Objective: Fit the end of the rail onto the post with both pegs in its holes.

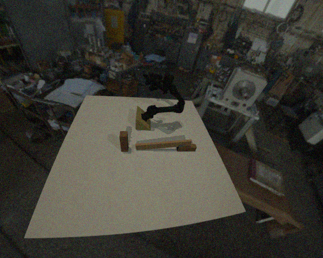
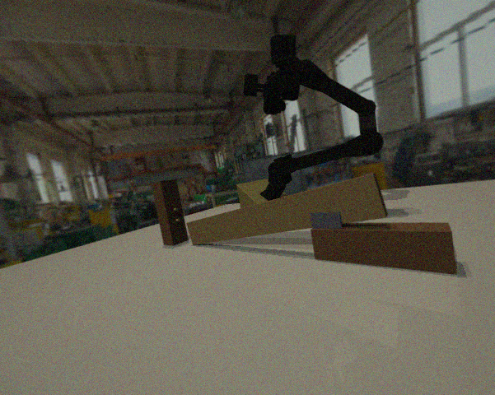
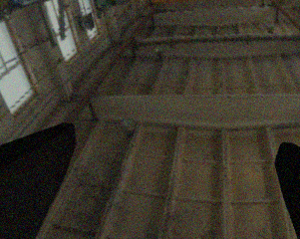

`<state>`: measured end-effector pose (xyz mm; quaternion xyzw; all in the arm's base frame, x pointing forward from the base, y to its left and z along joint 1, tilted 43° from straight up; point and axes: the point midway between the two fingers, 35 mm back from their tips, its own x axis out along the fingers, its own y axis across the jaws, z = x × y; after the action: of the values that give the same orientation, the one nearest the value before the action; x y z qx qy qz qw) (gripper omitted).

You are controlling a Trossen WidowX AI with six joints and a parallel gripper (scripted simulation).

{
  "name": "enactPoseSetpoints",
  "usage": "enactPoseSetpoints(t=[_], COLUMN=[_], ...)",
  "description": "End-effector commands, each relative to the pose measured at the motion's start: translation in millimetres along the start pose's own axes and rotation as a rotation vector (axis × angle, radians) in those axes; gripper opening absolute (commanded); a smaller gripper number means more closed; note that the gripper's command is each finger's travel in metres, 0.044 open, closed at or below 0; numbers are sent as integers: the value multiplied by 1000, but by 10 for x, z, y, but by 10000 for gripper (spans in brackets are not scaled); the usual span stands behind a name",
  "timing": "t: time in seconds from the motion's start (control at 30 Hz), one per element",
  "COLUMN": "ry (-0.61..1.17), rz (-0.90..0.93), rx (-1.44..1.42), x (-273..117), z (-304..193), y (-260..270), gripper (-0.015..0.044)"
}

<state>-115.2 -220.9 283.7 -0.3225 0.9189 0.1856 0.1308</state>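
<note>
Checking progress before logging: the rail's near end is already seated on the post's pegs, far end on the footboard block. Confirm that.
Not seated: in the exterior view the rail's near end lies on the table, short of the post. Its far end does rest on the footboard block.

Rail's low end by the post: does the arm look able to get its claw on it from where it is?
Probably yes. The open claw holds nothing, and nothing stands over the rail near the post. A yellowish wedge block sits behind, clear of that path.
</note>
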Motion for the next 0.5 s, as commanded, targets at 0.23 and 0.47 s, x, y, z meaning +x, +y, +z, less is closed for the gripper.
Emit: enactPoseSetpoints(t=[0.23, 0.47], ry=[-212, -516], rz=[-370, -673], rx=[-99, -216], x=[-90, -590], z=[335, 957], y=[-1061, -1986], gripper=[440, 440])
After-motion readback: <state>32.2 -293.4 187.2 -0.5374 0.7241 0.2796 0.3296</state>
